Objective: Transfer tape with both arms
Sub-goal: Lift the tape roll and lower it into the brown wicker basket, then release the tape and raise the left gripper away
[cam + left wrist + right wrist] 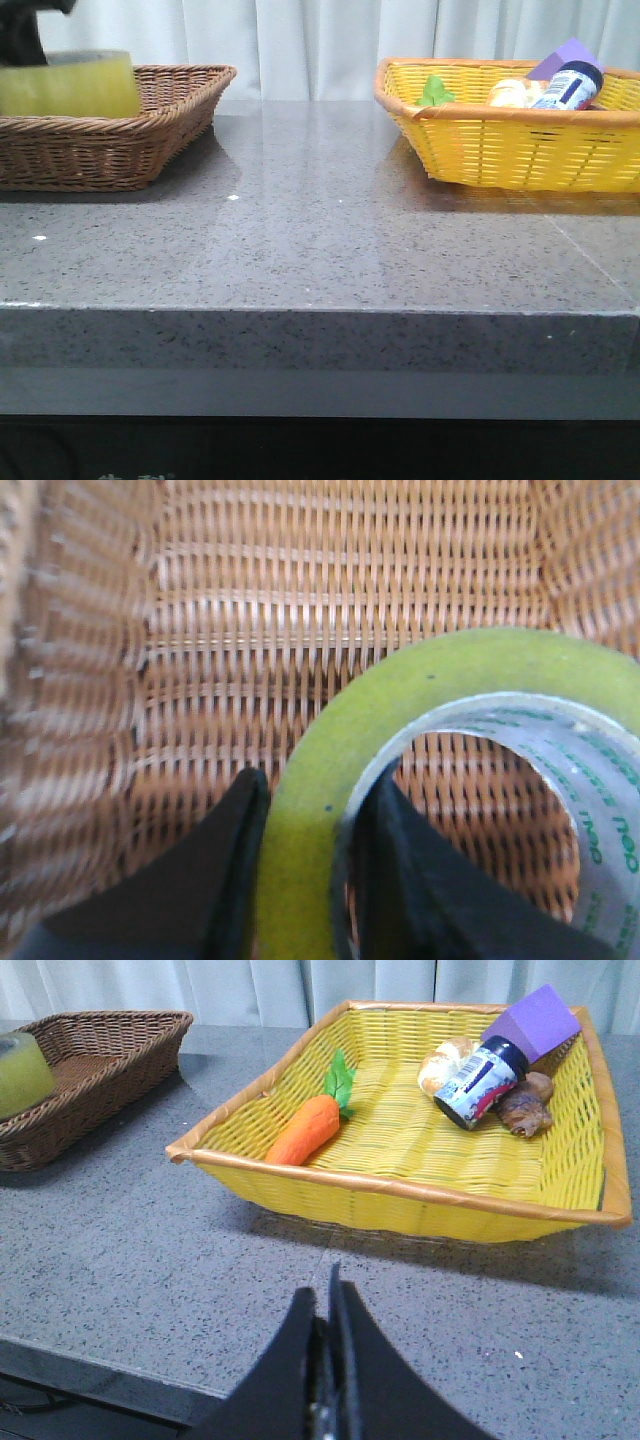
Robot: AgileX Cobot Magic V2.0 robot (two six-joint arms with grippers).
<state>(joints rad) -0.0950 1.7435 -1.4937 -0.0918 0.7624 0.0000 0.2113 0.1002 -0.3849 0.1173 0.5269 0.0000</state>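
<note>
The tape [75, 84] is a wide yellow roll, seen over the brown wicker basket [150, 130] at the far left. In the left wrist view the tape [420, 695] shows its white core with green lettering. My left gripper [318, 810] is shut on the roll's wall, one finger outside and one inside the core, above the basket floor. In the front view only a dark bit of the left arm [25, 30] shows above the roll. My right gripper [325, 1305] is shut and empty over the grey table, near the yellow basket [400, 1195].
The yellow basket [500, 150] at the back right holds a toy carrot [305, 1130], a dark-capped bottle with blue label [480, 1080], a purple block [530, 1020] and other small items. The grey speckled table [320, 230] lies between the baskets. White curtains hang behind.
</note>
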